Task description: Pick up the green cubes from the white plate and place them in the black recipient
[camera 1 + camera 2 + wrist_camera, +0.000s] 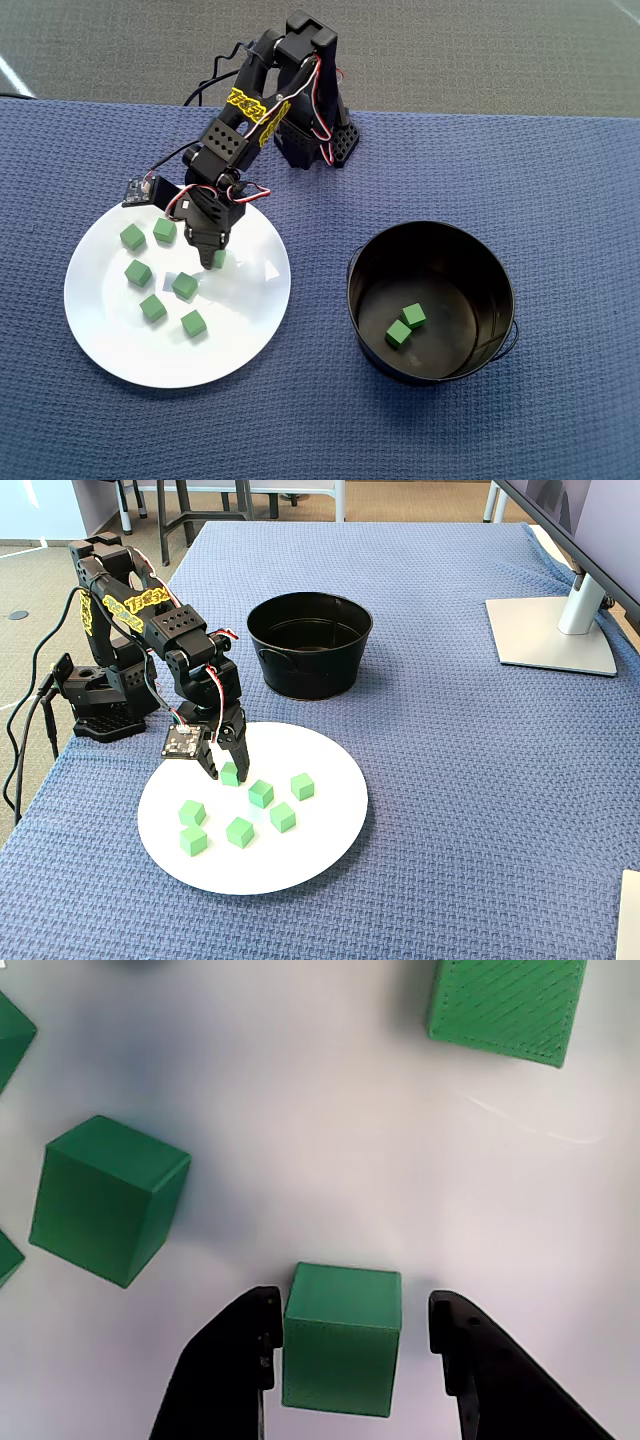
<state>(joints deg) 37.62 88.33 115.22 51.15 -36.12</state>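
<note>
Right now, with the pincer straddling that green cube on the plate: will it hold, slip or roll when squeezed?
The cube looks rigid, so it probably won't deform between the pincer fingers. Its flat faces should keep it from rolling. The glossy white plate may let it skate if one finger touches first, since the gap looks uneven.

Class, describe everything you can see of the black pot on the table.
The black pot is round, glossy and looks like metal, with tall walls and a thin wire handle hanging at its side. It stands upright and open on the blue woven cloth, apart from the white plate, which lies to its left in the overhead view. Two green cubes lie on its floor, close together. Nothing else touches it.
</note>
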